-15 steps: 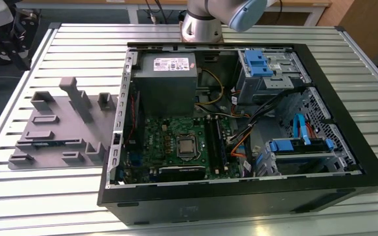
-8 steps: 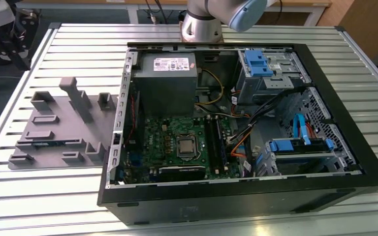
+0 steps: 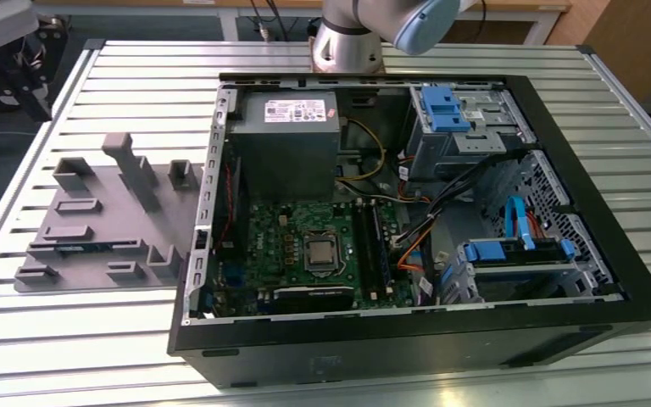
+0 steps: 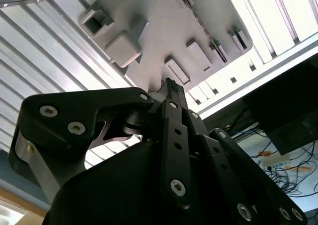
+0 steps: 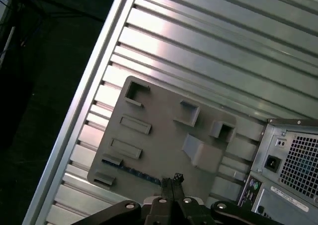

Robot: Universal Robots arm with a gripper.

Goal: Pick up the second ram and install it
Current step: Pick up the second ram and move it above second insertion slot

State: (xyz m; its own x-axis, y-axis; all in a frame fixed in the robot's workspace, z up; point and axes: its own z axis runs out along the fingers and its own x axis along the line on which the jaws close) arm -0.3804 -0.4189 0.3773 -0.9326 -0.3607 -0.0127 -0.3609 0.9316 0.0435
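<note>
On approach, the empty tool [image 5: 171,179], tips together, hovers over the second ram [image 5: 131,171] at the case's [image 3: 416,348] nine o'clock; grasping needs them parted.

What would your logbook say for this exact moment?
jaws: shut, empty, over grey tray | memory stick: lying in grey tray, not yet picked up | computer case: open

In the first wrist view, one end of the second ram [image 5: 130,171], lying along an edge of the grey tray [image 5: 164,130], is hidden behind the tool [image 5: 172,178], itself cut off by the picture's edge. In the exterior view its chips are too small to tell.
</note>
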